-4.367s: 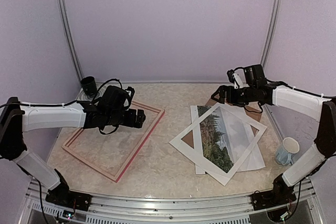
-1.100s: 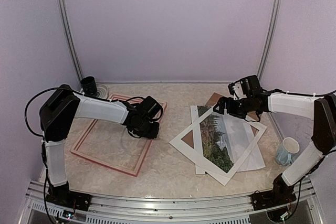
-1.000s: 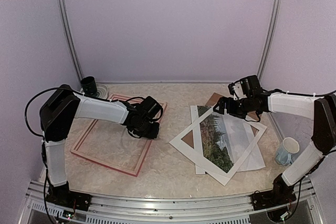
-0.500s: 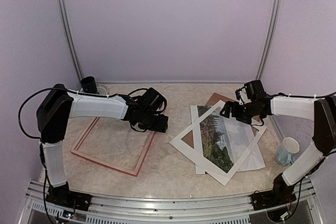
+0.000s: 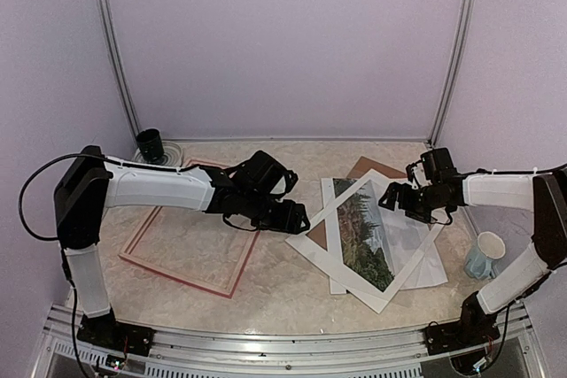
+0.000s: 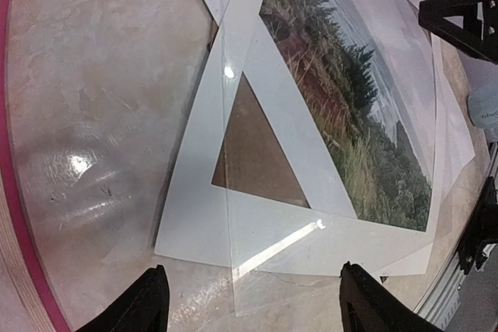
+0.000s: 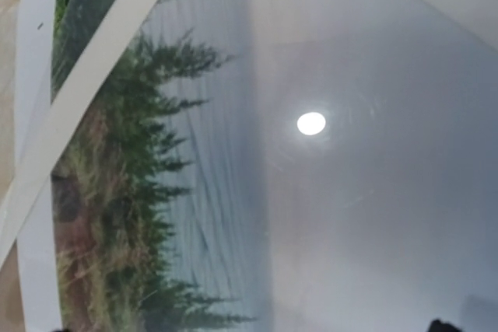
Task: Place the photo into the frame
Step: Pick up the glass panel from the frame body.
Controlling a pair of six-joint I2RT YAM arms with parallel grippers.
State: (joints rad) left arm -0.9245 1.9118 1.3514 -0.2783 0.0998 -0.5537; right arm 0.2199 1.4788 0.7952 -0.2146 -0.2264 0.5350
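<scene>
The photo, a landscape print with dark trees, lies right of centre under a tilted white mat border and a clear sheet. The pink-red frame lies flat on the left, its pale wood back up, touched by neither gripper. My left gripper hovers open at the mat's left corner. In the left wrist view its fingertips straddle the clear sheet's corner with nothing between them. My right gripper is open low over the photo's far end. The photo fills the right wrist view.
A brown backing board pokes out from behind the stack. A pale mug stands at the right edge. A black cup sits in the back left corner. Walls close in the table on three sides.
My left gripper has closed a little, come off the frame's right side and swung right to the mat's corner. The right gripper has slid a little right and nearer over the photo.
</scene>
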